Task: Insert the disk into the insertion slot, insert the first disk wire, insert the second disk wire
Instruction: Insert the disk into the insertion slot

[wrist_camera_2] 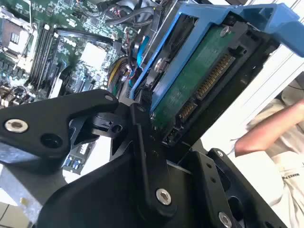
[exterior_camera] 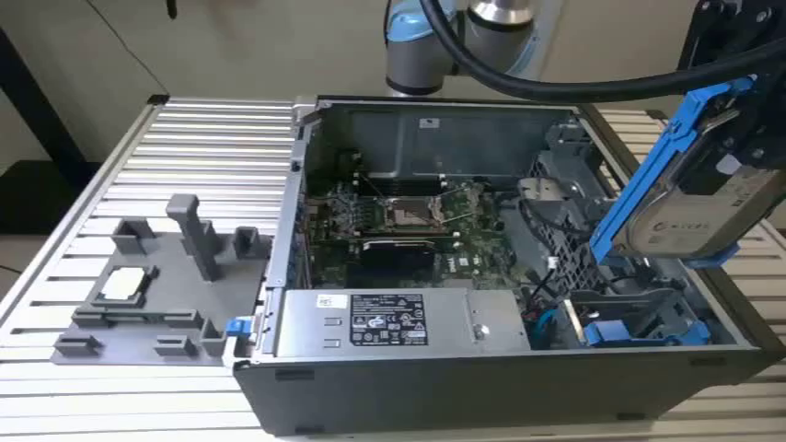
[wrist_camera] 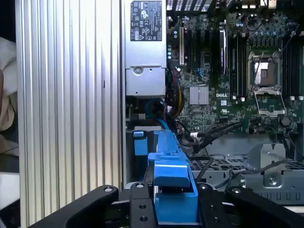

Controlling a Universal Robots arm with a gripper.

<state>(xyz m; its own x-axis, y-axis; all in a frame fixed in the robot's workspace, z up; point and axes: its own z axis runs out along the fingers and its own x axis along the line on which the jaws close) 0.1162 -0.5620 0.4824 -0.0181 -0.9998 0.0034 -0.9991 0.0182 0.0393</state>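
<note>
The disk [exterior_camera: 687, 212], silver-grey with a white label in a bright blue carrier, hangs tilted above the open computer case's right side in the exterior view. My gripper [exterior_camera: 741, 152] is shut on its upper end. In the second wrist view the disk [wrist_camera_2: 199, 78] shows its green circuit-board side and connector, held by my gripper [wrist_camera_2: 154, 130]. In the first wrist view the blue carrier [wrist_camera: 171, 183] sits between the black fingers [wrist_camera: 137, 209]. The insertion slot [exterior_camera: 639, 313] lies below the disk at the case's near right corner, with a blue-fronted piece [exterior_camera: 610, 332] in it. Blue and dark wires [wrist_camera: 156, 108] lie beside the bay.
The open case [exterior_camera: 491, 276] holds a motherboard [exterior_camera: 406, 214] and a grey power supply [exterior_camera: 381, 320]. A grey fixture [exterior_camera: 160, 276] with upright pegs stands on the ribbed metal table [exterior_camera: 184, 147] at the exterior view's left. A person's arm [wrist_camera_2: 266, 133] is beyond the table edge.
</note>
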